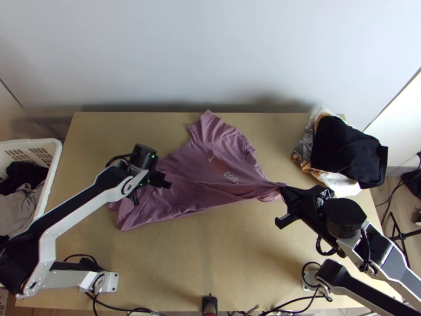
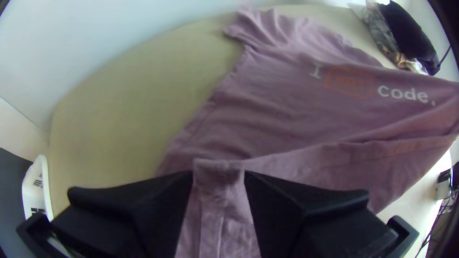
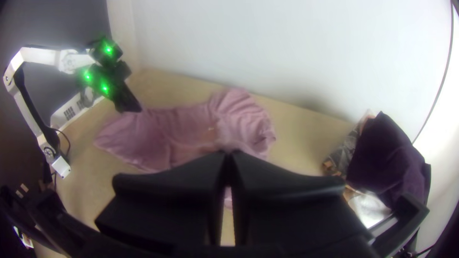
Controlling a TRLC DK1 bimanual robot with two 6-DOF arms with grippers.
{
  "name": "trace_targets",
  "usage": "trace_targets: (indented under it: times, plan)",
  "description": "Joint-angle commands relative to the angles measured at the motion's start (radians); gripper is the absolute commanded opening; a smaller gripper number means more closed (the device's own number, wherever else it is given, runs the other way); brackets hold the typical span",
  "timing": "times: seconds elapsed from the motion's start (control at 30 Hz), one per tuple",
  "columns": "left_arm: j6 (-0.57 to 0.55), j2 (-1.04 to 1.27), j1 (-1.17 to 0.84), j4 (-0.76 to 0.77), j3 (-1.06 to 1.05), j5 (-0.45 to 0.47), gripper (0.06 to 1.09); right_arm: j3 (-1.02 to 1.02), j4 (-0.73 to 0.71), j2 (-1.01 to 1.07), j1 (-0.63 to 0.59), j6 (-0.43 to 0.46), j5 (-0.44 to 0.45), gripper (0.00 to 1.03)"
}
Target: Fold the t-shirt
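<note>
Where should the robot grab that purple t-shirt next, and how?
Probably the t-shirt's pointed corner nearest the left arm's base, coming down from above on the table's near side: it juts onto bare tabletop, well away from the shirt's far-right end, pinched by the right gripper.

Pale wall (image 1: 210, 58) beyond left gripper (image 1: 151, 190); light wooden table (image 1: 237, 258) beneath it; soft shadow along wall's foot; wood-look floor (image 1: 390, 210) past right gripper (image 1: 284, 190).
</note>
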State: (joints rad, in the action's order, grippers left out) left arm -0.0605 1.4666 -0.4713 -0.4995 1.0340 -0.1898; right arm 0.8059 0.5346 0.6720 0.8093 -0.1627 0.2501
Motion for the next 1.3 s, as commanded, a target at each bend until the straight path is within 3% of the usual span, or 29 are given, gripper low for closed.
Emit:
trace_targets:
  times: [0.0, 0.07, 0.2, 0.23, 0.4, 0.47, 0.5, 0.83, 1.27]
  plan:
    - [-0.016, -0.086, -0.018, -0.056, 0.02, -0.01, 0.78, -0.001, -0.018, 0.008, 0.001, 0.005, 0.003, 0.03]
    - [-0.016, -0.091, -0.021, -0.054, 0.009, -0.008, 0.75, 0.001, -0.019, 0.008, -0.001, 0.005, 0.008, 0.03]
    - [-0.033, -0.084, -0.052, -0.053, -0.009, -0.007, 0.43, 0.01, -0.013, 0.006, -0.007, 0.009, 0.014, 0.03]
    - [-0.036, -0.084, -0.064, -0.053, -0.018, -0.007, 0.4, 0.012, -0.013, 0.006, -0.007, 0.009, 0.015, 0.03]
    - [-0.062, -0.023, -0.099, -0.042, -0.063, -0.007, 0.42, 0.018, -0.012, 0.006, -0.009, 0.009, 0.017, 0.03]
    - [-0.07, 0.026, -0.089, -0.01, -0.086, -0.01, 0.6, 0.019, -0.01, 0.006, -0.009, 0.009, 0.017, 0.03]
    - [-0.07, 0.052, -0.078, 0.015, -0.1, -0.01, 0.62, 0.021, -0.01, 0.008, -0.009, 0.009, 0.017, 0.03]
    - [-0.048, 0.153, 0.042, 0.173, -0.123, -0.016, 0.62, 0.044, 0.027, 0.008, -0.01, 0.012, 0.018, 0.03]
    - [-0.062, 0.205, 0.025, 0.19, -0.052, -0.014, 0.62, 0.047, 0.025, 0.011, -0.01, 0.012, 0.02, 0.03]
